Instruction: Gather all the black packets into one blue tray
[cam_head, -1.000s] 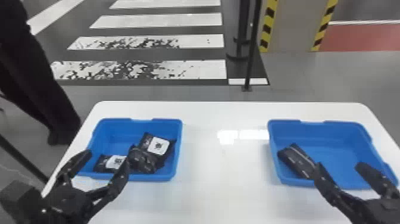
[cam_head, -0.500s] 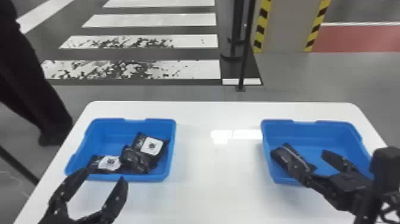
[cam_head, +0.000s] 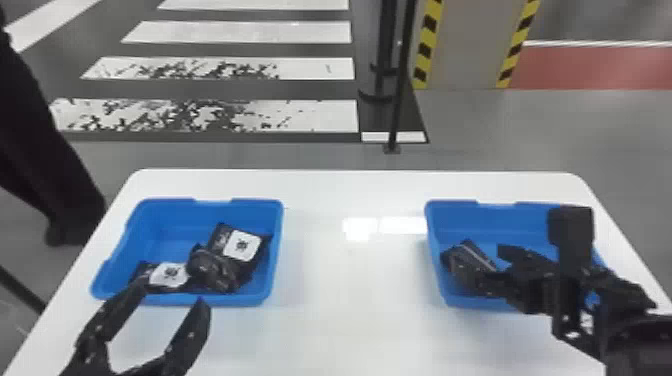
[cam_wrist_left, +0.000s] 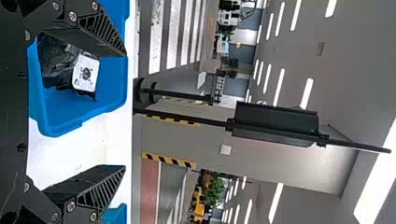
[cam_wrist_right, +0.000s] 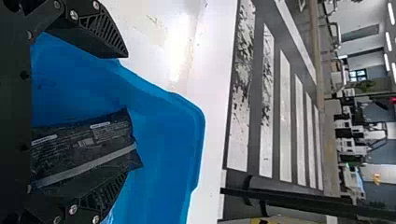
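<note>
My right hand (cam_head: 487, 266), spread, has swung inward over the right tray (cam_head: 495, 218); its packet (cam_head: 461, 256) slants far-left to near-right. Leftward, my left hand (cam_head: 169, 296) gapes.

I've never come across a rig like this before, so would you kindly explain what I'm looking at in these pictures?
This is a robot with two black arms, each ending in a two-fingered gripper. The head view looks forward and down over the work; each wrist view comes from a camera on that arm and is turned on its side.

On the white table stand two blue trays. The left tray holds what look like three black packets; the right tray has a black packet in it.

The left gripper is open and empty. The right gripper is open too, reaching into its tray with that packet beside its lower finger, seemingly not yet gripped.
</note>
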